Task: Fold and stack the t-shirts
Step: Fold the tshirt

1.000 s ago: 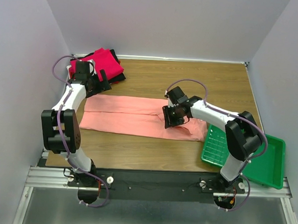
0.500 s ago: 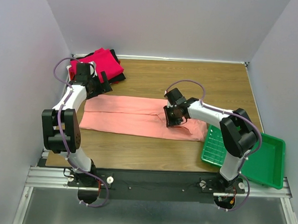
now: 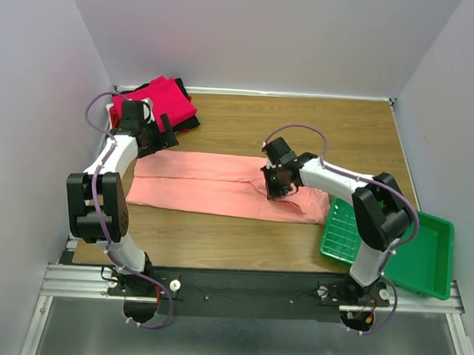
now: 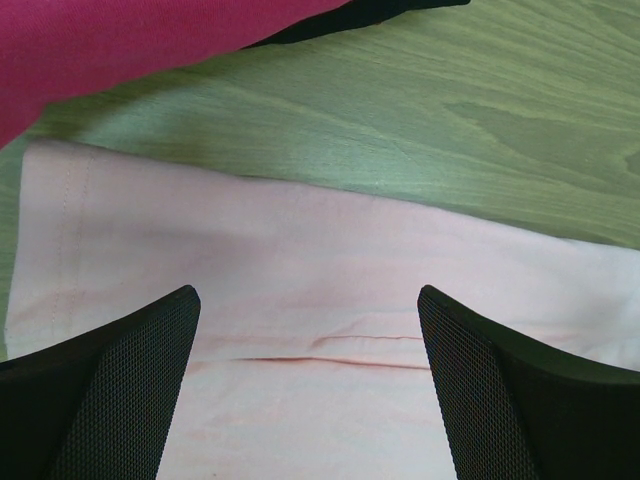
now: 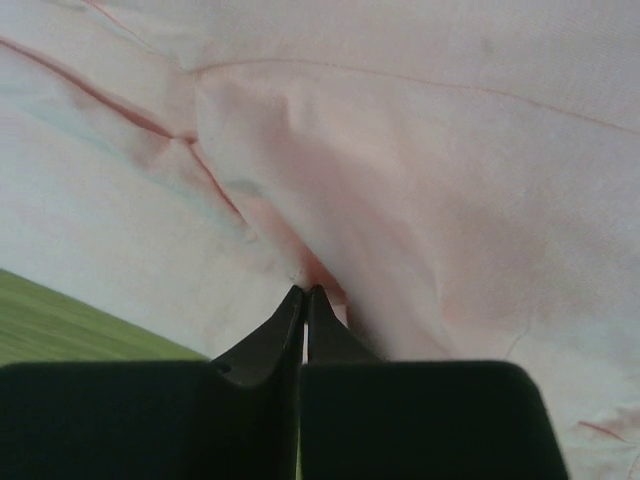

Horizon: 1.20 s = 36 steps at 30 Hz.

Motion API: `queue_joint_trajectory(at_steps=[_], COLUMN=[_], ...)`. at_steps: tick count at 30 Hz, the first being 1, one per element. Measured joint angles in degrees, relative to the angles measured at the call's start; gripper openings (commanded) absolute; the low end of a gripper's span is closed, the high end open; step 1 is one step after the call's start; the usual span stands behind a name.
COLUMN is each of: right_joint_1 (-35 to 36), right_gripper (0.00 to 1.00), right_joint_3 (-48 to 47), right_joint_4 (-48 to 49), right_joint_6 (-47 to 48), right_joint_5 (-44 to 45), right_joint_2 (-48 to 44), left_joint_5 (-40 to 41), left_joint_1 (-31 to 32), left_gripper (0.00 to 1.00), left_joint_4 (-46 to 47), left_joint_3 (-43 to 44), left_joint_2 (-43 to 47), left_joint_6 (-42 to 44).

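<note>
1. Two stacked shirts that we can count, at the far left corner of the table [image 3: 303, 125]: one magenta t-shirt [image 3: 165, 98] on top and one black t-shirt [image 3: 190, 122] beneath. We cannot tell whether there are more layers.
2. One left end effector [image 4: 308, 300]: fingers wide apart, gripping nothing, above the far left edge of item 3.
3. One salmon-pink t-shirt [image 3: 205, 184]: a long folded strip lying left to right across the table's middle.
4. One right end effector [image 5: 304, 292]: fingers pressed together on a raised fold of the salmon-pink t-shirt, right of centre.
5. One green tray [image 3: 431, 267]: near right corner, just beside the strip's right end, partly hidden by the right arm [image 3: 382, 213].
</note>
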State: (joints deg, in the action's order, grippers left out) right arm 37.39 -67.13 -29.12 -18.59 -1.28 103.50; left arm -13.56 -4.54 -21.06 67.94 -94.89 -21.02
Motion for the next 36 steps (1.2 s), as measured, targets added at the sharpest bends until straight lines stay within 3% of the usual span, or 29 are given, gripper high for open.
queue_joint_trajectory(at_steps=[7,17,21,24,31,36], right_joint_1=[0.04,0.07,0.15,0.17,0.17,-0.85], right_gripper=[0.05,0.05,0.23,0.48,0.58,0.57], right_joint_3=[-6.23,-7.48,-7.5,-7.87,-11.08,-12.83], right_joint_4=[-4.96,-8.26,-8.76,-9.38,-10.01,-10.14], right_joint_6=[0.04,0.24,0.5,0.83,0.39,-1.57], right_joint_5=[-3.43,-9.88,-11.8,-12.63,-13.31,-9.57], right_joint_2=[0.11,2.34,3.23,3.32,3.21,1.46], left_joint_5=[0.0,0.02,0.02,0.02,0.02,0.07], left_joint_1=[0.0,0.0,0.0,0.0,0.0,0.17], left_gripper=[0.97,0.98,0.98,0.98,0.98,0.98], left_joint_4=[0.0,-0.02,-0.07,-0.07,-0.09,-0.63], left_joint_3=[-0.2,-0.42,-0.79,-0.79,-0.79,-0.07], left_joint_2=[0.0,0.0,0.0,-0.07,-0.98,-1.51], left_joint_6=[0.22,0.74,1.03,1.09,1.14,1.09])
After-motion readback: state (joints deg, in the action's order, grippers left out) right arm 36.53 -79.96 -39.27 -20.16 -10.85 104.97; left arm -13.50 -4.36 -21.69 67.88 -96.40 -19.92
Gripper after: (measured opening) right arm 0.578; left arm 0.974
